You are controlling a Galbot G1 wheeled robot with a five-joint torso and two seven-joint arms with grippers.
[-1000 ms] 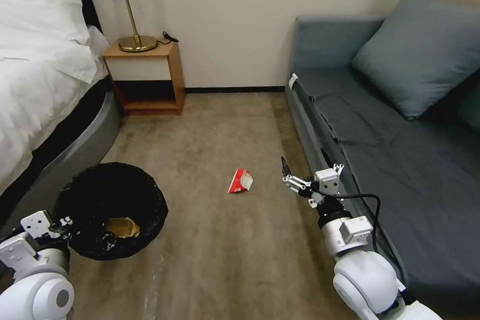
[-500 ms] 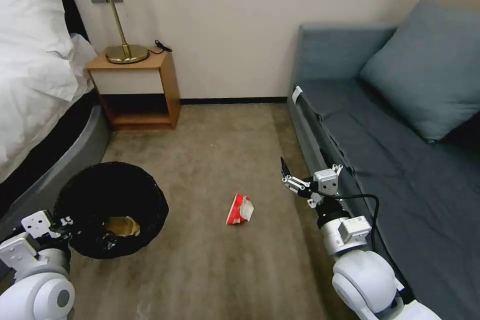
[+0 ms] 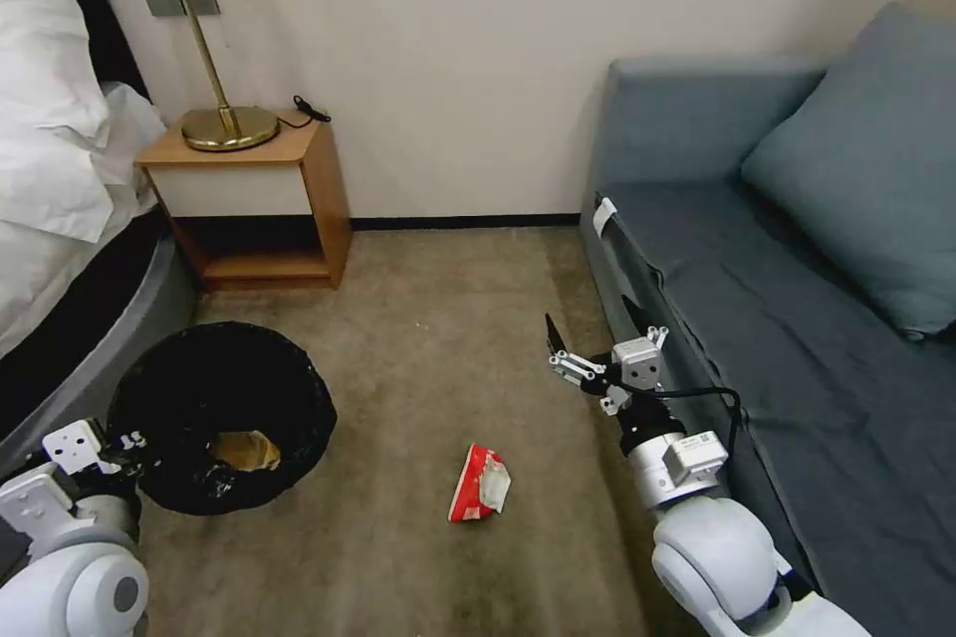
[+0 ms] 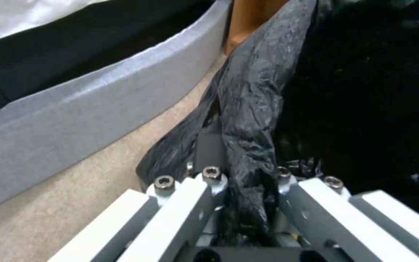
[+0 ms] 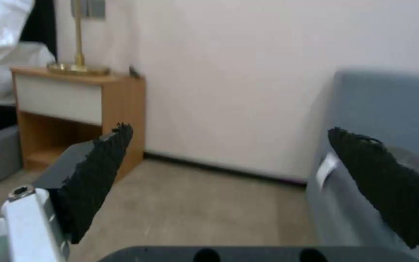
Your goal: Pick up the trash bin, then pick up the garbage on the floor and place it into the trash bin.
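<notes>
The trash bin (image 3: 224, 388), round with a wrinkly black liner, hangs low at my left side. My left gripper (image 3: 127, 442) is shut on its rim. In the left wrist view the left gripper (image 4: 243, 171) pinches a fold of the black liner (image 4: 255, 91). A tan paper scrap (image 3: 245, 450) lies inside the bin. One piece of garbage, a red-and-white packet (image 3: 480, 484), lies on the carpet between my arms. My right gripper (image 3: 593, 326) hovers open above the floor beside the sofa, up and to the right of the packet. In the right wrist view the right gripper (image 5: 234, 140) has nothing between its black pads (image 5: 100, 174).
A bed (image 3: 60, 169) with a grey base runs along the left. A wooden nightstand (image 3: 254, 194) with a brass lamp (image 3: 214, 109) stands against the far wall. A blue-grey sofa (image 3: 797, 318) with a cushion (image 3: 866, 169) fills the right. Open carpet (image 3: 438, 318) lies between them.
The whole picture has shifted, so the camera has moved toward the wall. The packet now sits lower and nearer in view. The bin stays in my left gripper and the right gripper stays open.
</notes>
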